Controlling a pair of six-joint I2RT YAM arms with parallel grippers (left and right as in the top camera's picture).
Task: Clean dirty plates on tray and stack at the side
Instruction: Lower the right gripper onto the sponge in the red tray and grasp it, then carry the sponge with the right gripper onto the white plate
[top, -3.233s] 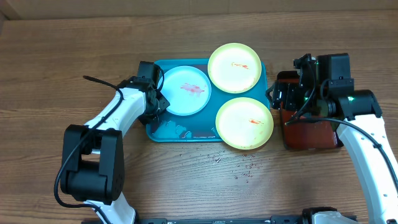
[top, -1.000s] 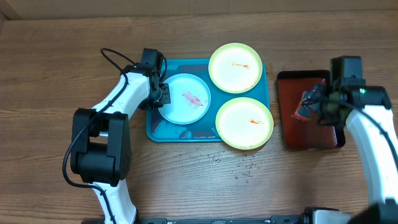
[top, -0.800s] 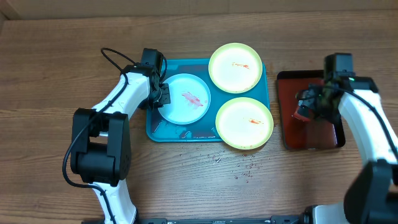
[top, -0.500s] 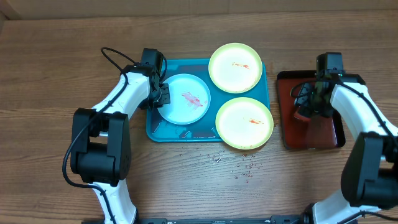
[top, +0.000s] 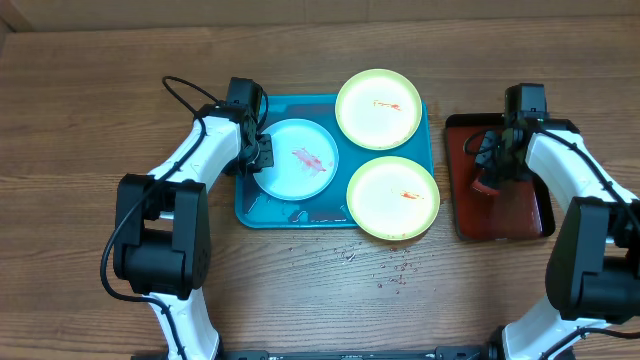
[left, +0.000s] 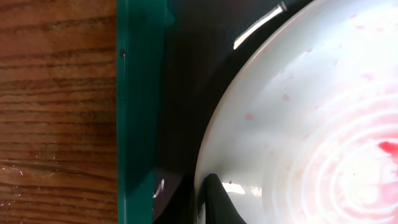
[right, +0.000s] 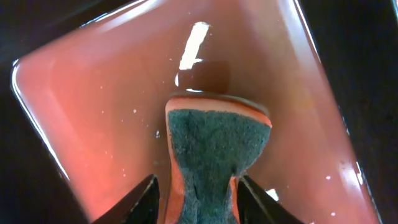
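Left end effector (top: 258, 155): positioned at the left rim of the pale blue-white plate (top: 300, 160), inside the left wall of the teal tray (left: 140, 93). In the wrist view two dark fingertips show against the plate rim. Both are in frame, closed.

Pale blue-white plate: lies flat in the tray, directly beside the left end effector on its inner side. Red smear near the plate's centre, fainter pink specks toward the rim.

Yellow-green plates, two: both beyond the blue-white plate from the left end effector, between the two end effectors. The far plate (top: 378, 108) overlaps the tray's far right corner. The near plate (top: 393, 197) overhangs the tray's near right rim. Each carries a small red mark, and the two sit just beside each other.

Right end effector (top: 490, 178): low over the dark red tray (right: 93, 124), fingers part open around a sponge (right: 214, 143) at its waist. The green scouring face is toward the wrist camera, the orange body is behind, and the sponge lies flat on the wet, glossy tray floor.

Desk (top: 100, 90): wood grain, with scattered crumbs (top: 390, 275) in front of the teal tray.
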